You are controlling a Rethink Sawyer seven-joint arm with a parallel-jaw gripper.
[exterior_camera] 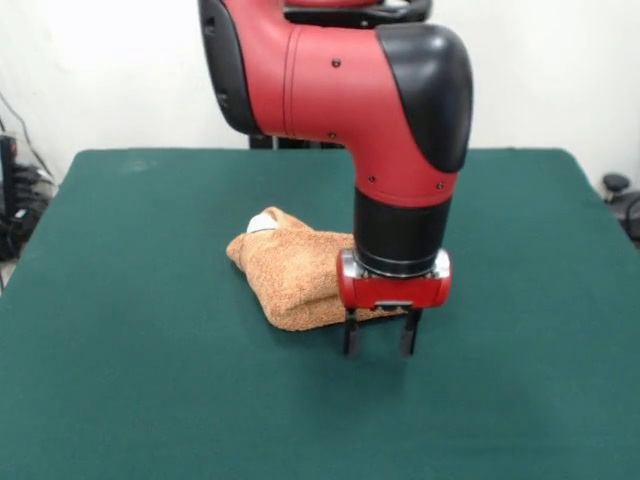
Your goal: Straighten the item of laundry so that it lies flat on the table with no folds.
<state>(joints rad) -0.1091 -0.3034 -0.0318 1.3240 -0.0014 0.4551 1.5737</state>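
The orange-tan terry towel (295, 272) lies bunched and folded over near the middle of the dark green table (130, 330). Its small white label (262, 223) shows at the far left corner. My gripper (380, 345) hangs straight down from the red and black arm, just in front of the towel's right front edge. Its two dark fingers (351, 335) stand apart with green table showing between them. The fingertips are low, close to the tabletop, and hold nothing. The arm's wrist hides the towel's right part.
Dark cables and gear (15, 200) sit off the table's left edge. A dark object (618, 190) stands beyond the right edge. The white wall is behind the pedestal.
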